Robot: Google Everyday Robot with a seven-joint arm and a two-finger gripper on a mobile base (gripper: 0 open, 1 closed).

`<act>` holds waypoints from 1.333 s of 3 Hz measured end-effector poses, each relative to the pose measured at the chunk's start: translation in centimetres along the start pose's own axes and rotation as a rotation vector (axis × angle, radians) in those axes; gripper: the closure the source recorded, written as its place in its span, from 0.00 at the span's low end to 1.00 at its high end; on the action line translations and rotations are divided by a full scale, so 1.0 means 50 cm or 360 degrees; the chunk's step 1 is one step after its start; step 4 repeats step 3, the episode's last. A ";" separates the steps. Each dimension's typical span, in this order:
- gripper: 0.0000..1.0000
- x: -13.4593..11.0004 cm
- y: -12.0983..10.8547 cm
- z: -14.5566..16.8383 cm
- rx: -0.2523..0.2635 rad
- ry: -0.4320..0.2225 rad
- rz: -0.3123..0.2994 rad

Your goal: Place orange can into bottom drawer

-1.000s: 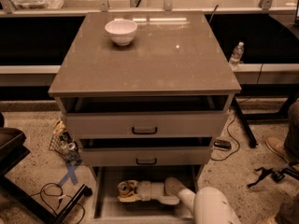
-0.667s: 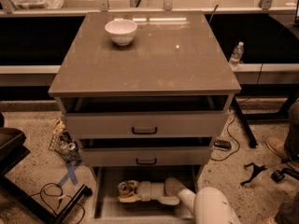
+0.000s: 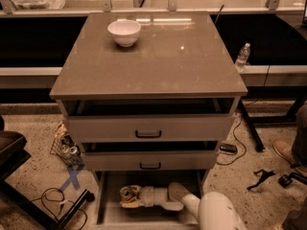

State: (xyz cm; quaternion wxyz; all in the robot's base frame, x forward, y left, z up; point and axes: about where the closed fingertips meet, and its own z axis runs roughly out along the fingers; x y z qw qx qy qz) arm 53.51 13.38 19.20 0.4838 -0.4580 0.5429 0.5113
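Arm: white forearm [image 3: 218, 214] enters from the bottom right of the frame and reaches left into the open lowest tray.
Claw: claw [image 3: 135, 196] sits low inside the tray, left of centre, opening at the can's sides.
Orange can: orange can [image 3: 127, 194] is at the claw's tip, silver top facing up, gold body showing below it. Whether its base touches the floor cannot be told.
Bottom drawer: bottom drawer [image 3: 109, 211] is pulled fully out at the lower centre, with bare floor to the left of and in front of the can.
Step in hand: judged as setting down and release, with the can already within the drawer walls.
Doing it well: lower until the base rests flat, part the claw just enough to free the can, then draw back along the arm's line without nudging it or lifting into the drawer above.
Middle drawer: middle drawer [image 3: 150, 160] is slightly open and overhangs the rear of the tray.
Top drawer: top drawer [image 3: 148, 127] is also ajar.
Tabletop: tabletop [image 3: 158, 66] carries a white bowl [image 3: 124, 32] at its upper left.
Water bottle: water bottle [image 3: 242, 56] stands on the ledge at the upper right.
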 end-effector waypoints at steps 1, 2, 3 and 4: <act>0.13 0.000 0.002 0.004 -0.0005 -0.0002 0.0002; 0.00 0.000 0.004 0.008 -0.0010 -0.0004 0.0004; 0.00 0.000 0.005 0.008 -0.0011 -0.0005 0.0004; 0.00 0.000 0.005 0.008 -0.0011 -0.0005 0.0004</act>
